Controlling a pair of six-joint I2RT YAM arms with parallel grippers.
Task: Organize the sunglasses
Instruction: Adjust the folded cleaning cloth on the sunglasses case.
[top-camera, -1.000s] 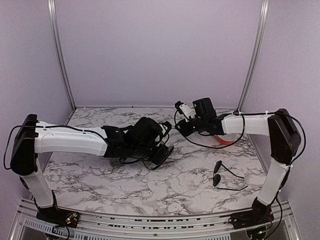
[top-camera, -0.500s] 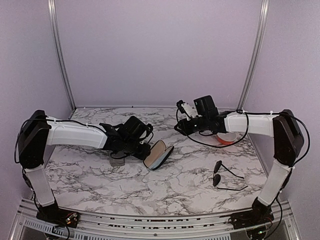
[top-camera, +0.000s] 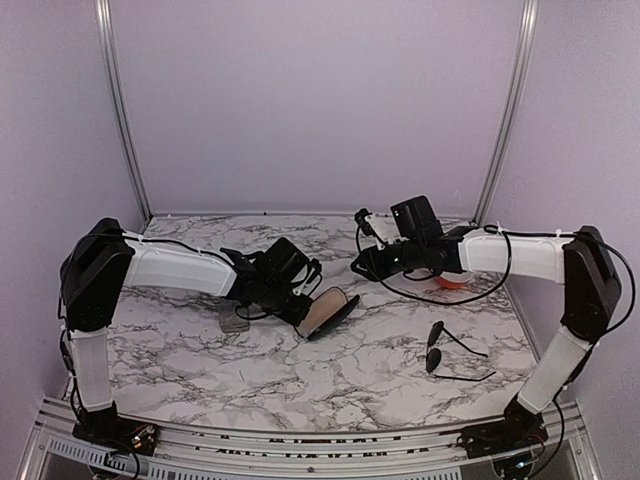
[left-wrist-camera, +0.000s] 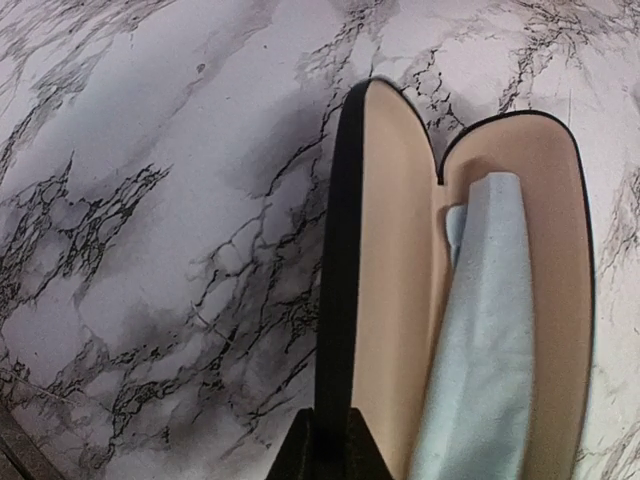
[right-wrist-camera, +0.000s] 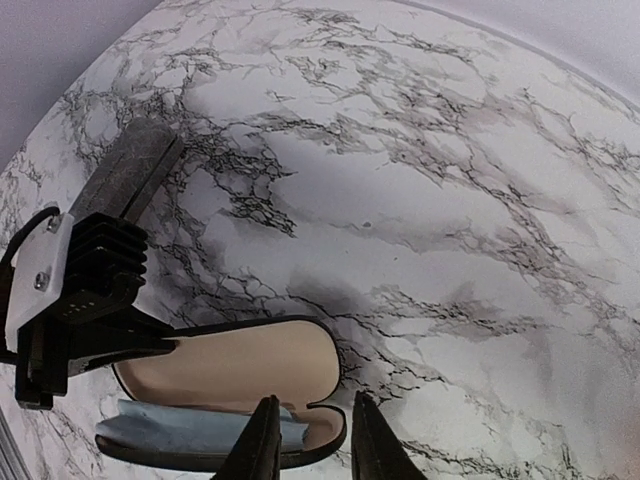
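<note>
One pair of sunglasses (top-camera: 448, 350), thin black wire with small dark lenses, lies on the marble at the right front, away from both grippers. No second pair shows. The glossy black oval case (top-camera: 325, 312) lies open at mid-table, with beige lining and a light blue cloth (left-wrist-camera: 480, 330) inside. My left gripper (left-wrist-camera: 326, 452) is shut on the edge of one case half (left-wrist-camera: 345, 250). My right gripper (right-wrist-camera: 312, 440) is open and empty, hovering just beyond the case's far end (right-wrist-camera: 240, 375); it also shows in the top view (top-camera: 364, 264).
A grey rectangular case (top-camera: 235, 321) lies closed on the table left of the black case, also seen from the right wrist (right-wrist-camera: 130, 180). An orange-red object (top-camera: 455, 282) sits under the right forearm. Purple walls close in the back and sides.
The black case is now tipped, its beige lining facing up, with the left gripper holding its edge. The right gripper has shifted slightly toward the case.
</note>
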